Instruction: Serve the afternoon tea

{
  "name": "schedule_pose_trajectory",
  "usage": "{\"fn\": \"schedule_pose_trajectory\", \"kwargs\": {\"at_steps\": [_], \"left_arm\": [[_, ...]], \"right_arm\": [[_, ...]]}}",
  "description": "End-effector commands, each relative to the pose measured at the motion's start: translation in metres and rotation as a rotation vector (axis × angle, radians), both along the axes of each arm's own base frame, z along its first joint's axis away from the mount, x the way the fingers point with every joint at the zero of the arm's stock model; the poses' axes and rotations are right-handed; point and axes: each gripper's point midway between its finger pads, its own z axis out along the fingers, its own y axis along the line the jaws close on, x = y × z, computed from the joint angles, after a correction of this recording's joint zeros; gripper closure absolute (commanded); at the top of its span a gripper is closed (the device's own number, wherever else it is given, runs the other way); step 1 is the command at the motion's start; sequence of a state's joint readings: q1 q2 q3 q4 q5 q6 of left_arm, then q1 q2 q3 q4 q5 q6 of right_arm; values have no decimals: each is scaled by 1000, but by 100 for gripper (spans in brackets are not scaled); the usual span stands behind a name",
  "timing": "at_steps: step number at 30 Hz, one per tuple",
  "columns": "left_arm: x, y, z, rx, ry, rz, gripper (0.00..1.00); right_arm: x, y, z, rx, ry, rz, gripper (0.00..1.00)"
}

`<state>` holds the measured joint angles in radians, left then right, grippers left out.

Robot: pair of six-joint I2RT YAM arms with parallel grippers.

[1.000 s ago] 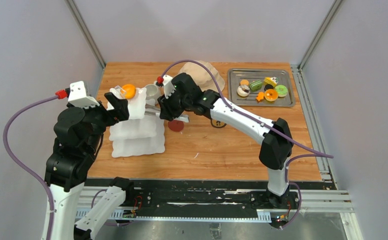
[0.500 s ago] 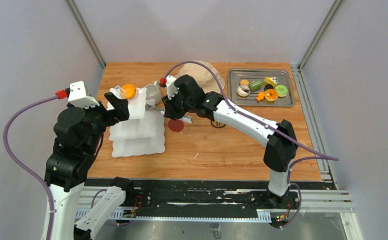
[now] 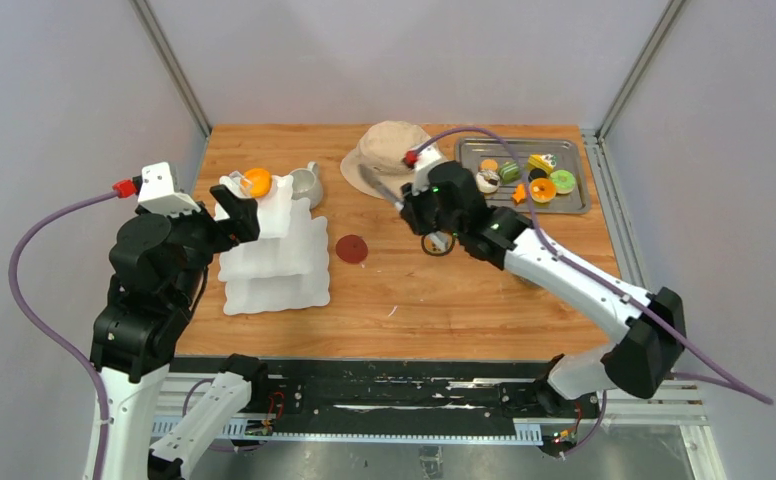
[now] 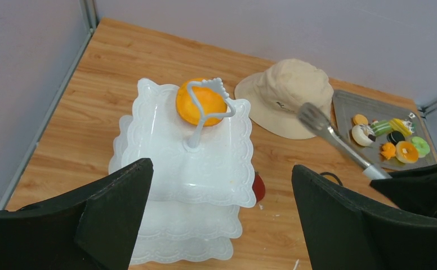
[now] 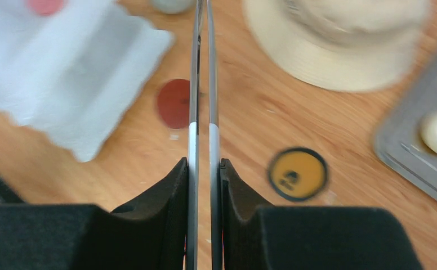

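Observation:
The white three-tier stand (image 3: 286, 256) stands at the left, with an orange pastry (image 3: 256, 181) on its top tier by the handle. My left gripper (image 3: 236, 213) hovers over the stand's left side, open and empty; in the left wrist view (image 4: 222, 169) the stand (image 4: 205, 163) and the orange pastry (image 4: 201, 104) lie between its fingers. My right gripper (image 3: 410, 208) is shut on the metal tongs (image 3: 376, 184), held above the table between stand and tray, tips empty. The tongs (image 5: 203, 84) run straight ahead of the right gripper (image 5: 204, 164). The grey mug (image 3: 307, 185) sits behind the stand. The white mug is out of view.
A metal tray (image 3: 573, 203) at the back right holds several small pastries (image 3: 524, 178). A beige bucket hat (image 3: 396, 148) lies at the back middle. A red disc (image 3: 351, 249) and a yellow black-rimmed disc (image 3: 438, 243) lie on the wooden table.
My right arm has swung right with the tongs, away from the stand to a spot in front of the hat. The left arm and stand have not moved.

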<state>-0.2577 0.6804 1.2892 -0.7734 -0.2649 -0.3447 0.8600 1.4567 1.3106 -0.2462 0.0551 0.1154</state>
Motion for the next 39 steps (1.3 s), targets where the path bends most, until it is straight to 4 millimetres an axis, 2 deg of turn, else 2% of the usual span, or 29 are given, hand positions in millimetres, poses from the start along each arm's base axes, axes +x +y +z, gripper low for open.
{"fn": "schedule_pose_trajectory", "kwargs": {"at_steps": [1,4,6,9,14,21,26,39], "left_arm": [[1,-3,2,3,-15,-14,2],[1,-5,5,-2,-24,-25,2],[2,-5,4,-7,-25,-27,2],[3,-7,4,-13,-27,-32,2],[7,-10,-1,-16,-12,-38,2],[12,-10,-5,-14,-1,-32,2],[17,-13,-7,-14,9,-42,2],[19,-13,-9,-15,15,-35,2]], "right_arm": [[50,-111,-9,-10,1,-376,90],[62,-179,-36,-46,92,-547,88],[65,-209,-52,-70,147,-616,86],[68,-237,-73,-92,204,-687,81],[76,-264,-97,-89,272,-754,76],[80,-271,-107,-118,285,-745,64],[88,-270,-117,-132,295,-738,61],[110,-264,-127,-133,296,-717,53]]}}
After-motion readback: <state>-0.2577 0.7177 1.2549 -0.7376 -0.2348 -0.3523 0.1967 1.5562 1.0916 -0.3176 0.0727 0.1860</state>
